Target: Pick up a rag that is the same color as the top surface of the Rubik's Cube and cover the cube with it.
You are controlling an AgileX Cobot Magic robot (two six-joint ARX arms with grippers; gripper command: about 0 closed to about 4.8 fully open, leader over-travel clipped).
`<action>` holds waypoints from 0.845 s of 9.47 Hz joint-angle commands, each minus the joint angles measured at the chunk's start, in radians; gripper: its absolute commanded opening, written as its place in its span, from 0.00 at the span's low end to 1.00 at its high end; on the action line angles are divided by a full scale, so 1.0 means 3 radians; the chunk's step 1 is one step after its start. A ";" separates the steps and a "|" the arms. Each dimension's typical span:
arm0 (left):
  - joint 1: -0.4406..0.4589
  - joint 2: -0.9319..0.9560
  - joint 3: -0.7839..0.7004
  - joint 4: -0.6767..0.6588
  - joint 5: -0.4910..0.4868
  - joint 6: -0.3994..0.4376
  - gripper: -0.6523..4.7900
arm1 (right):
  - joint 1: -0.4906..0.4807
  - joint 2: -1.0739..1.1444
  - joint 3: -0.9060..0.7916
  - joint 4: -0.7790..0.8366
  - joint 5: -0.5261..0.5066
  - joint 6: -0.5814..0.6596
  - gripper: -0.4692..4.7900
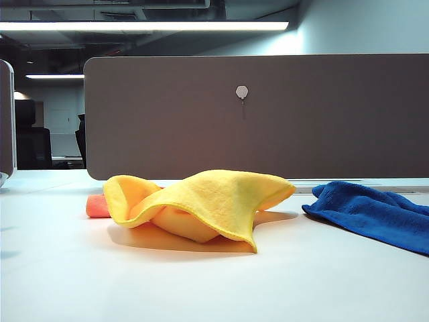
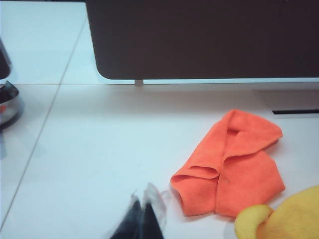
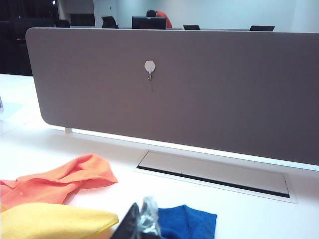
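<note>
From the exterior view, the rag (image 1: pixel 208 201) lies draped in a tented heap on the white table (image 1: pixel 80 282), its raised middle and folded corners hiding whatever sits beneath; the Rubik's Cube cannot be made out in any view, so whether it is under the cloth cannot be told. Just behind the rag's left edge an orange cloth (image 1: pixel 98 206) pokes out, and off to the right, apart from the rag, lies a blue cloth (image 1: pixel 375 213). A grey partition (image 1: pixel 268 114) with a small white hook (image 1: pixel 242 92) stands across the back of the table, and neither arm shows in this view. In the left wrist view, the left gripper (image 2: pixel 142 219) is a blurred dark shape high over bare table, its fingertips pressed together with nothing between them; the orange cloth (image 2: pixel 232 167) lies crumpled near it, and a corner of the rag (image 2: pixel 284 216) touches that cloth's near edge. In the right wrist view, the right gripper (image 3: pixel 140 221) is also blurred, and the picture does not show whether its fingers are parted or together; nothing can be seen in them. It hangs just between the rag (image 3: pixel 55 219) and the blue cloth (image 3: pixel 187 221), with the orange cloth (image 3: pixel 60 181) beyond the rag and a cable tray lid (image 3: pixel 214 172) set into the table before the partition (image 3: pixel 199 94)
</note>
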 commanded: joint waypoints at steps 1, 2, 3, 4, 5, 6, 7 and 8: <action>0.0001 -0.0390 -0.0172 0.0000 -0.0081 -0.0106 0.11 | 0.0005 -0.0150 -0.0111 0.0053 -0.0004 0.0017 0.08; 0.0001 -0.0791 -0.0306 -0.0074 -0.0127 -0.0122 0.11 | 0.0005 -0.0284 -0.0264 0.0020 -0.0104 0.0020 0.08; 0.0000 -0.0870 -0.0334 -0.0111 -0.0127 -0.0123 0.11 | 0.0006 -0.0301 -0.0289 0.0015 -0.0106 0.0028 0.08; 0.0000 -0.1039 -0.0407 -0.0323 -0.0127 -0.0158 0.11 | 0.0006 -0.0343 -0.0348 -0.0003 -0.0102 0.0028 0.08; 0.0000 -0.1193 -0.0547 -0.0458 -0.0126 -0.0239 0.11 | 0.0006 -0.0371 -0.0401 -0.0006 -0.0102 0.0055 0.08; 0.0000 -0.1348 -0.0675 -0.0458 -0.0126 -0.0384 0.11 | 0.0006 -0.0439 -0.0458 -0.0001 -0.0084 0.0211 0.08; 0.0000 -0.1584 -0.0811 -0.0501 -0.0127 -0.0420 0.11 | 0.0008 -0.0504 -0.0537 0.0022 -0.0092 0.0362 0.08; 0.0000 -0.1837 -0.0888 -0.0654 -0.0217 -0.0393 0.11 | 0.0010 -0.0504 -0.0546 0.0027 -0.0076 0.0345 0.08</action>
